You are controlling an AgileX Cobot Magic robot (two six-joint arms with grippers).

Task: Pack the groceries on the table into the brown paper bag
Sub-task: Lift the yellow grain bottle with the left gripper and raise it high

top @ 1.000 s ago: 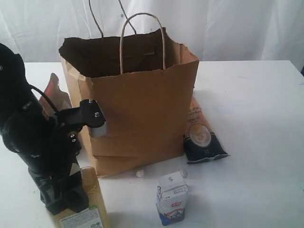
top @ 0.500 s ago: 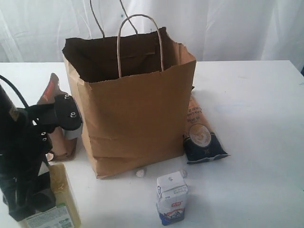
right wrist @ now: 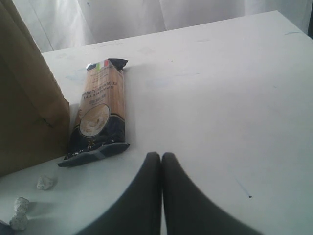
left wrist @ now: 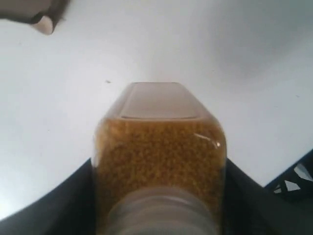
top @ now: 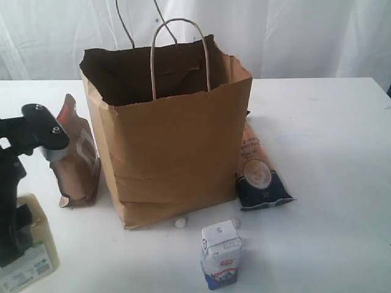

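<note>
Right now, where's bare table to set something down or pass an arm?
Widest bare table: right of the packet and carton, out to the edge. Narrow strip between bag and carton, dotted with white bits. Crowded on the left: pouch close beside the bag, bottle in front.

The left arm (top: 11,183), at the frame's left edge, is matte black; its rounded bracket (top: 38,125) carries two silver screws (top: 56,129) above a grey patch (top: 54,152). The right tool (right wrist: 161,158) has two smooth black fingers (right wrist: 145,196) tapering to rounded tips.
</note>
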